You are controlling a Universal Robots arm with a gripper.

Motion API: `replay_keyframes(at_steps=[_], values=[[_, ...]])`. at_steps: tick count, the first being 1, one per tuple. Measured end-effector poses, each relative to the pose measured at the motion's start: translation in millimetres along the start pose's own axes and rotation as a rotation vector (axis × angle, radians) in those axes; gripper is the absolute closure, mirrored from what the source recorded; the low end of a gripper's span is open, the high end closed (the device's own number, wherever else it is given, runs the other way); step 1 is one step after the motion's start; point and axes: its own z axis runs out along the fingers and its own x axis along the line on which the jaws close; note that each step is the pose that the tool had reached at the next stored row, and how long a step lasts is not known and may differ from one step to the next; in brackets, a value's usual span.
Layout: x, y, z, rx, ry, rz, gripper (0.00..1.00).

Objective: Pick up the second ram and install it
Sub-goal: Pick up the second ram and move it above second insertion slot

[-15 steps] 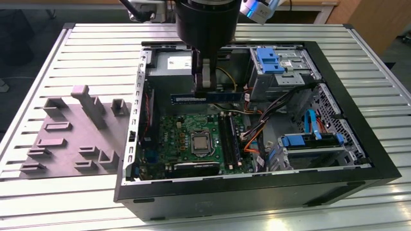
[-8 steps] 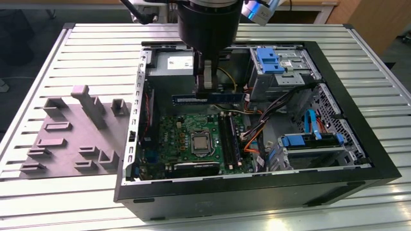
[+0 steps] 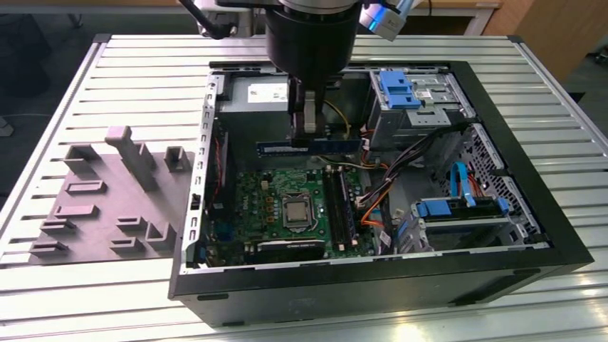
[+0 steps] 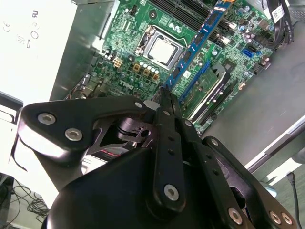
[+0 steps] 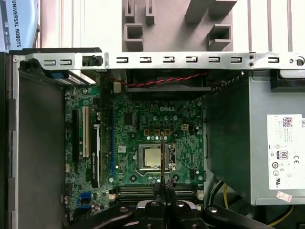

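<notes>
Slatted table [image 3: 142, 64], open PC case [image 3: 380, 292] w/ green board [image 3: 256, 206] inside; pincer [image 3: 306, 140] tight on second ram [image 3: 338, 144] above.

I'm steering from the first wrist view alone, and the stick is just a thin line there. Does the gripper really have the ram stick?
Observer: Yes. In the second wrist view the gripper is shut on the ram stick, a blue strip with black chips along its side.
Operator: Where along its length is it held?
Observer: Near the middle. In the exterior view both ends stick out past the gripper, one to each side.
Operator: Is it seated in a slot?
Observer: No. The exterior view shows it lying level in the air inside the open computer case, above the green board.
</notes>
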Motion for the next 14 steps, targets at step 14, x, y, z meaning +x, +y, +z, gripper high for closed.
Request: replay_keyframes(at_steps=[14], values=[[0.0, -3.5, 2.6, 0.0001, -0.0001, 0.0, 0.88]])
